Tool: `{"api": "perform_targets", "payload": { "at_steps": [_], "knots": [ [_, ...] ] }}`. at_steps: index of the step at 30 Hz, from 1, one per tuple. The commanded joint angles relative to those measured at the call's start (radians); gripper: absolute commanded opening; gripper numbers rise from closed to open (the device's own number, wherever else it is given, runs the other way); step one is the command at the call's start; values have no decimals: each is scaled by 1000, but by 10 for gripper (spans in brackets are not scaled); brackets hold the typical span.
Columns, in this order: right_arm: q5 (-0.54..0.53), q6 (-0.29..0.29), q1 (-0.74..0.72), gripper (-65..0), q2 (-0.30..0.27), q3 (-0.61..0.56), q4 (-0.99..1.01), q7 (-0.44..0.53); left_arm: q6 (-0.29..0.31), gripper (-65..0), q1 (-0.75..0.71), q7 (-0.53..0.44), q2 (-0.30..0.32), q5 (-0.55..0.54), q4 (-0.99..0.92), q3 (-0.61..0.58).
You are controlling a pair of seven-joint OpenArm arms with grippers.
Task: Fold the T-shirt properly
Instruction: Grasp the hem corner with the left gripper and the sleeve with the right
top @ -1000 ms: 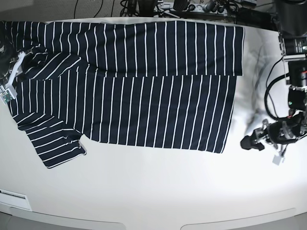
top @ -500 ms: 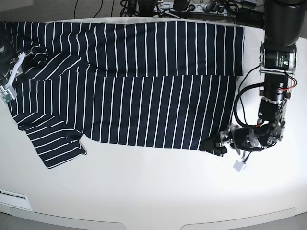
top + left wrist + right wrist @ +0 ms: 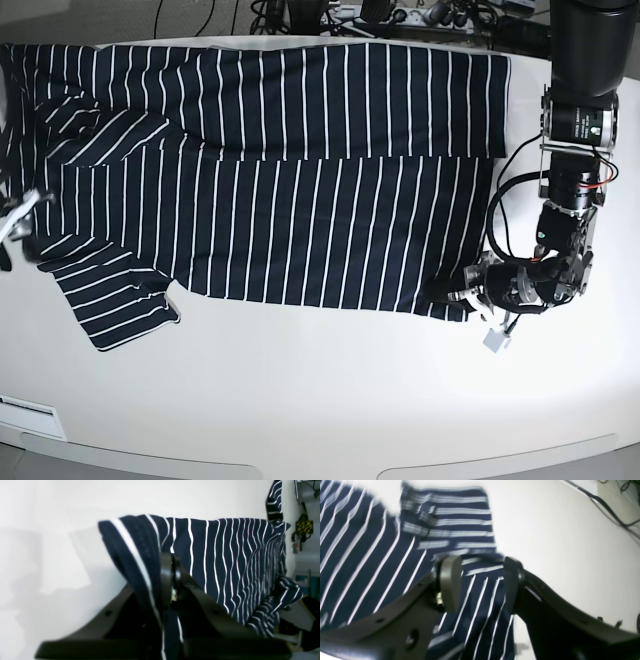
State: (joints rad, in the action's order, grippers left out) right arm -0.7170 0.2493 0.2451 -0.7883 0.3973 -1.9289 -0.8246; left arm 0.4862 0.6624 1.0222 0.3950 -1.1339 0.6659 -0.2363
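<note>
The T-shirt (image 3: pixel 300 200), dark navy with thin white stripes, lies spread across the white table, its upper part folded down over the body and a sleeve at the front left. My left gripper (image 3: pixel 452 296) is at the shirt's front right hem corner. In the left wrist view this gripper (image 3: pixel 170 580) is shut on the T-shirt (image 3: pixel 225 555), and the hem drapes over its fingers. My right gripper (image 3: pixel 12 222) is at the shirt's left edge. In the right wrist view it (image 3: pixel 480 585) stands open just above the striped cloth (image 3: pixel 370 555) near the sleeve, with nothing pinched.
The white table (image 3: pixel 330 390) has bare surface along the front and at the right of the shirt. Cables (image 3: pixel 300 15) and equipment line the back edge. The left arm's column (image 3: pixel 580 120) stands at the right.
My left gripper has closed on the hem corner it reached half a second ago. My right gripper has moved toward the front along the shirt's left edge and partly closed.
</note>
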Motion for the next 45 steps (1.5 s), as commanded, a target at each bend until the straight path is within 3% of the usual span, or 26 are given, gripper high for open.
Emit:
{"api": "perform_targets", "payload": {
  "at_steps": [1,6,9,13,18,24,32,34,37,40,45],
  "knots": [
    [-6,-6,-61,-345,-12,5,40,25,-7,-650,16,26,4,33,5,-3],
    [-66,69,-337,-345,51,-43,437,17,-7,-650,16,34,4,33,5,-3],
    [-151,137,-499,-345,60,-79,739,-6,-7,-650,16,39,5,33,5,-3],
    [-169,232,-703,-345,63,-113,1114,-6,-6,-650,16,56,5,33,5,-3],
    [-174,288,-845,-345,64,-116,1400,-5,-6,-650,16,64,6,33,5,-3],
    [-170,299,-852,-346,110,-116,1427,-13,-6,-650,16,63,6,33,5,-3],
    [-169,365,-852,-354,148,-116,1427,-13,-6,-650,16,64,7,34,5,-3],
    [-164,364,-853,-430,146,-116,1427,-11,-6,-650,16,63,7,33,5,-3],
    [-167,365,-853,-650,140,-116,1427,-14,6,-650,16,58,6,29,5,-3],
    [-176,397,-855,-650,131,-116,1412,-38,53,-650,20,56,6,16,5,-3],
    [-304,449,-854,-650,112,-122,1352,-171,92,-650,59,52,7,14,6,-3]
  ]
}}
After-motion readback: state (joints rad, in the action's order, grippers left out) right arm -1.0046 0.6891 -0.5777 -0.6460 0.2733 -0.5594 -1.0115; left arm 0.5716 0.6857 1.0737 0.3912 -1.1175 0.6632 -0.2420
